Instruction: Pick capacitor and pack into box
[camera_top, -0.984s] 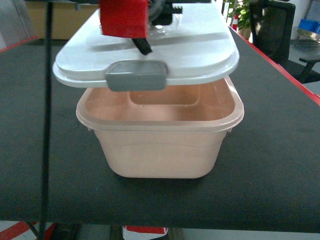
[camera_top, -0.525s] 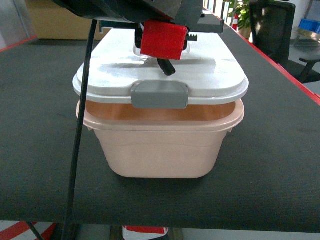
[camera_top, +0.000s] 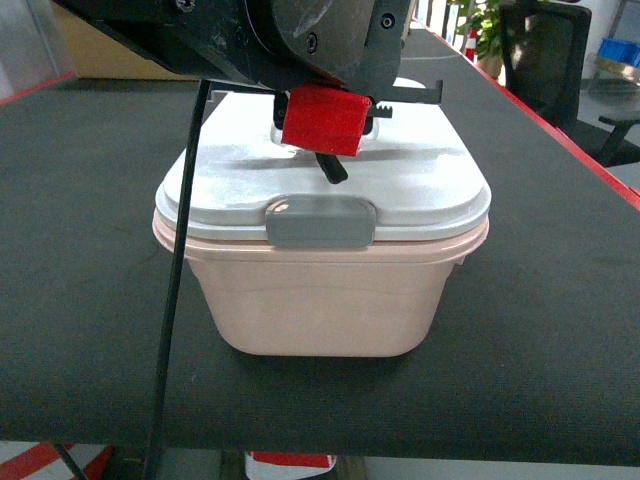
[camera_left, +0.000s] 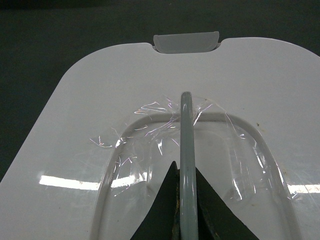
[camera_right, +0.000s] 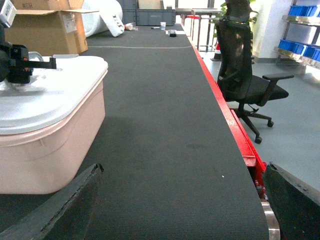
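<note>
The pale pink box (camera_top: 320, 300) stands in the middle of the black table, and its white lid (camera_top: 420, 190) lies flat on the rim with the grey latch (camera_top: 320, 222) facing me. My left gripper (camera_top: 330, 160), with its red pad, sits over the lid and is shut on the clear handle (camera_left: 186, 130); the dark fingers (camera_left: 165, 200) pinch it from both sides. My right gripper (camera_right: 183, 166) hangs open over bare table to the right of the box (camera_right: 50, 145), with nothing between its fingers. The capacitor is hidden from every view.
The table's red edge (camera_right: 235, 125) runs along the right side. A black office chair (camera_right: 245, 75) stands beyond it, and blue bins (camera_right: 300, 47) sit on a shelf. A brown cardboard carton (camera_right: 45, 25) stands at the table's far left.
The lid, held up and tilted above the open box a second ago, has come down onto the rim. The left gripper moved down and right with it.
</note>
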